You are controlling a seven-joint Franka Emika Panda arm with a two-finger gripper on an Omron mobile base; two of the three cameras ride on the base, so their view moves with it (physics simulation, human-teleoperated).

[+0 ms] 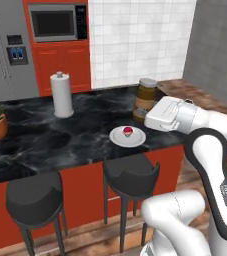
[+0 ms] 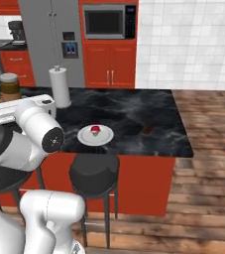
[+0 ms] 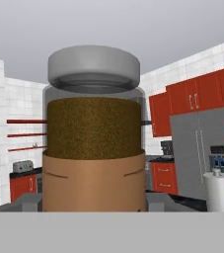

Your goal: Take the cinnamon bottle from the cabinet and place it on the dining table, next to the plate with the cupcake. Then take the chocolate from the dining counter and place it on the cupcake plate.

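**Squarely ahead of the jaws: cinnamon bottle, upright**

Seen along the hand: cinnamon bottle (image 3: 94, 138) dead centre and very close, standing straight, with the grey lid (image 3: 93, 67) on top, brown powder behind clear glass, and a tan label band around the lower half. Base cut off at the bottom edge. Fingertips hidden, so the contact itself cannot be seen.

From the left base view: same bottle (image 1: 146, 95) pressed right against the front of the white hand, lower part covered by it, lid level. From the right base view: bottle (image 2: 8, 85) again just beyond the hand, bottom hidden behind it. By all three views, seated between the jaws, which stand apart around its wide body and grip it.

Below the jaws and off to the side: black marble surface (image 1: 45, 135), carrying the white plate (image 1: 114, 137) with the cupcake (image 1: 128, 131) in its middle. Plate well apart from the bottle, not touching it. In the right base view, plate (image 2: 83, 136) and cupcake (image 2: 95, 130) lower than the jaws, and farther out on the same side a small dark chocolate (image 2: 148, 129) lying flat on the surface, clear of the plate.

Farther back from the jaws: paper towel roll (image 1: 62, 95), upright on the surface.
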